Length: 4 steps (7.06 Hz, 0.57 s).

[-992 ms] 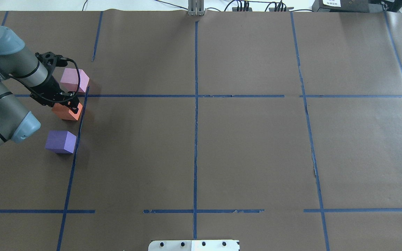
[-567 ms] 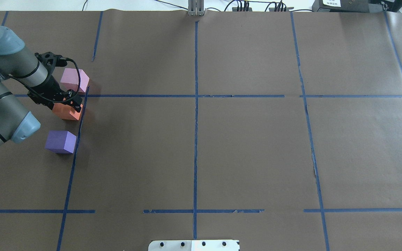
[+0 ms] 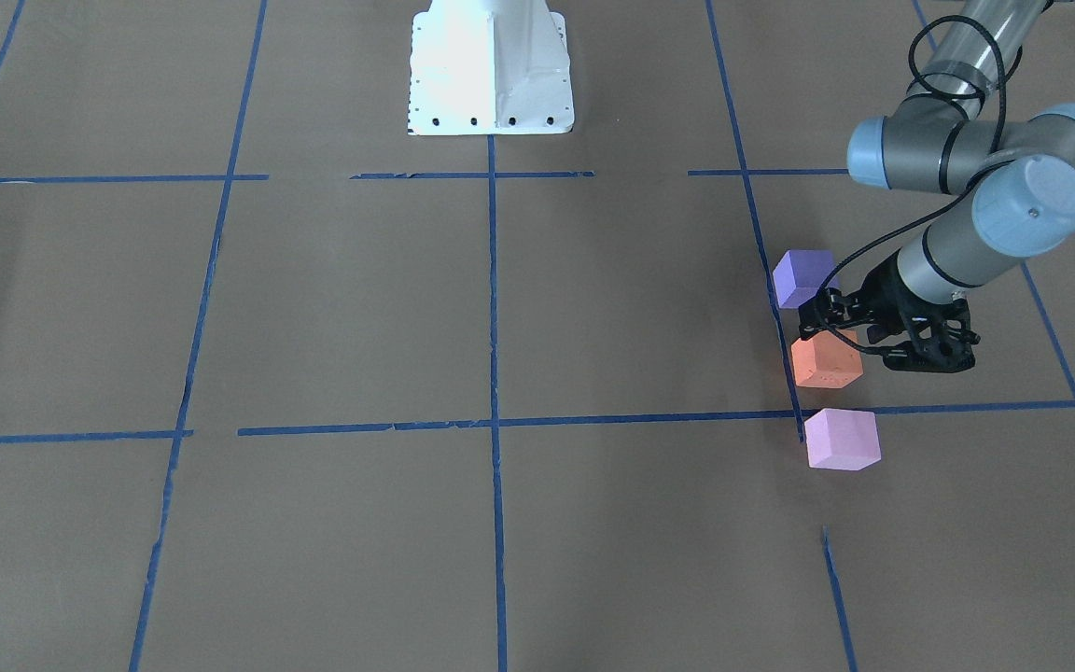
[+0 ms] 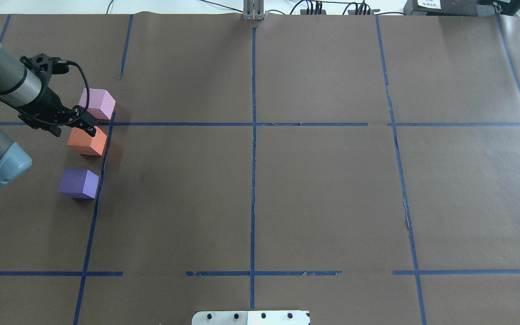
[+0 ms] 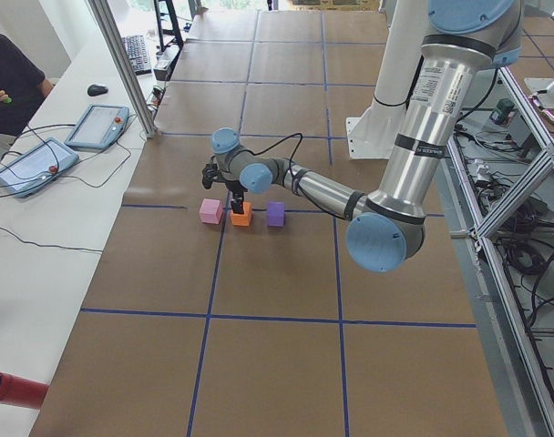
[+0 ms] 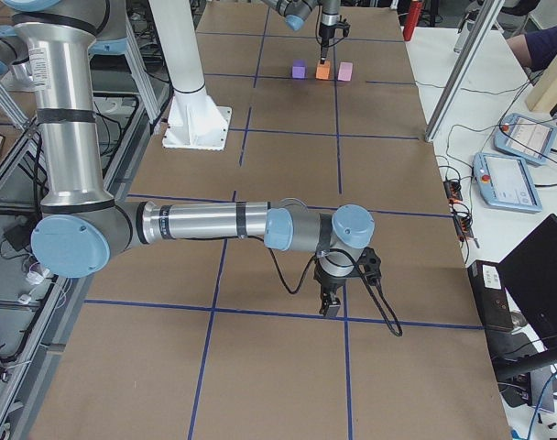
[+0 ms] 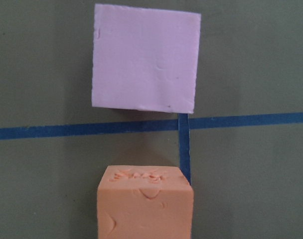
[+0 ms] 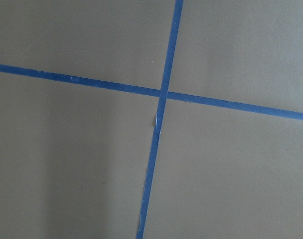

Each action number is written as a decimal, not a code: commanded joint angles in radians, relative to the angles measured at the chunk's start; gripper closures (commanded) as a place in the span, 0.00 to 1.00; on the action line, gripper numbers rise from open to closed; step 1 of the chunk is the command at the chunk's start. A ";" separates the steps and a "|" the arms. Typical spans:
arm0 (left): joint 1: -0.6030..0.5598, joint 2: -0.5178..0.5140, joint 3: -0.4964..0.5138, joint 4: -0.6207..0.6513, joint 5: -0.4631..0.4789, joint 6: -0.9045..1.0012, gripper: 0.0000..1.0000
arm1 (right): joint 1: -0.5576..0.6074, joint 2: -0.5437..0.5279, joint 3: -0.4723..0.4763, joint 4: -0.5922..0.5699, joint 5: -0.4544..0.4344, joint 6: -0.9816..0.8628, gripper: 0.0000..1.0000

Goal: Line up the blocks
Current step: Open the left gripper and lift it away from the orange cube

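Three cubes stand in a short row at the table's left side, along a blue tape line. The pale pink block (image 4: pixel 97 104) (image 3: pixel 842 439) (image 7: pixel 145 57) is farthest from me. The orange block (image 4: pixel 87 142) (image 3: pixel 827 364) (image 7: pixel 144 204) is in the middle. The purple block (image 4: pixel 78 183) (image 3: pixel 803 277) is nearest. My left gripper (image 4: pixel 86 123) (image 3: pixel 838 332) hovers just above the orange block's far edge, jaws spread, holding nothing. My right gripper (image 6: pixel 330 307) hangs low over bare paper far to the right; I cannot tell whether it is open.
Brown paper with a blue tape grid (image 4: pixel 253 124) covers the table. The white robot base plate (image 3: pixel 491 65) sits at my near edge. An aluminium post (image 4: pixel 253 11) and cables stand at the far edge. Tablets (image 5: pixel 95 123) lie on the side bench.
My left gripper has lifted almost straight up off the orange block. The orange block stays in place between the other two.
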 commanded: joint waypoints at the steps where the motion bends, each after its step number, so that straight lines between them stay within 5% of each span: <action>1: -0.073 0.020 -0.083 0.054 0.000 0.008 0.00 | 0.000 0.000 0.000 0.000 0.000 0.000 0.00; 4: -0.238 0.095 -0.129 0.091 0.002 0.277 0.00 | 0.000 0.000 0.000 0.000 0.000 0.000 0.00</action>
